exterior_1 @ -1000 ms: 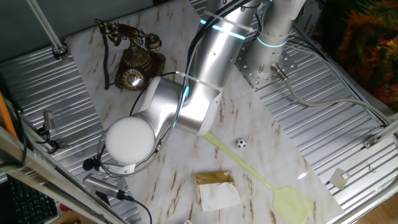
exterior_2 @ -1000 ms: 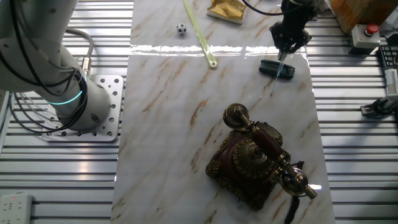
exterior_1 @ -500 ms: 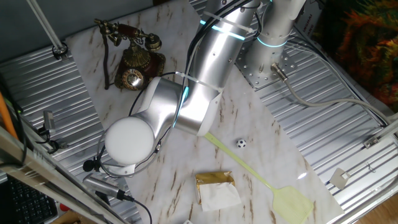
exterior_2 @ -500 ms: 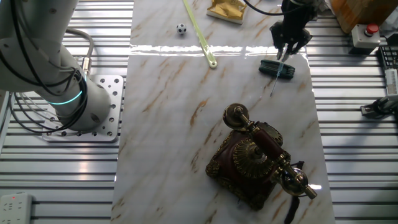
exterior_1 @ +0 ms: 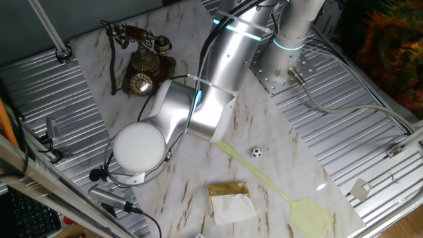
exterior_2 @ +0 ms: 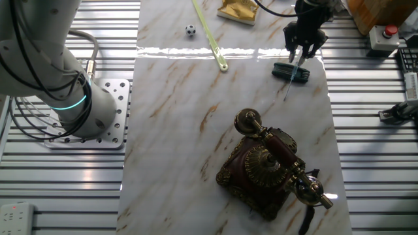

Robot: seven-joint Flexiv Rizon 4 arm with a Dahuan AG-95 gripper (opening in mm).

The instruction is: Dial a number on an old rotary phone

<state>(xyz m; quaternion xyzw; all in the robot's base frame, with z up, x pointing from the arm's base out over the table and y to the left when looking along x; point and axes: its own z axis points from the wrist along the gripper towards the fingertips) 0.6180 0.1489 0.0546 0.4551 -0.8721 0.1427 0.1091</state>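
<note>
The old rotary phone (exterior_1: 142, 63) stands at the far left end of the marble board, its round dial (exterior_1: 141, 84) facing forward. In the other fixed view the phone (exterior_2: 268, 173) is near the bottom, with its dark handset (exterior_2: 281, 151) resting across the cradle. My gripper (exterior_2: 304, 53) hovers by the side edge of the board, far from the phone. Its fingers are slightly apart, with a clear-handled screwdriver between them. It sits just above a dark green tool (exterior_2: 292, 70). In one fixed view the arm's white round cap (exterior_1: 137, 149) hides the gripper.
A yellow-green fly swatter (exterior_1: 277, 188) lies across the board beside a tiny soccer ball (exterior_1: 256, 152) and a golden packet (exterior_1: 229, 198). The arm's base plate (exterior_2: 108, 111) is on the slatted metal table to the left. A red-button box (exterior_2: 384, 36) stands at the right.
The gripper's fingers have spread slightly above the dark green tool. The phone and the other objects have not moved.
</note>
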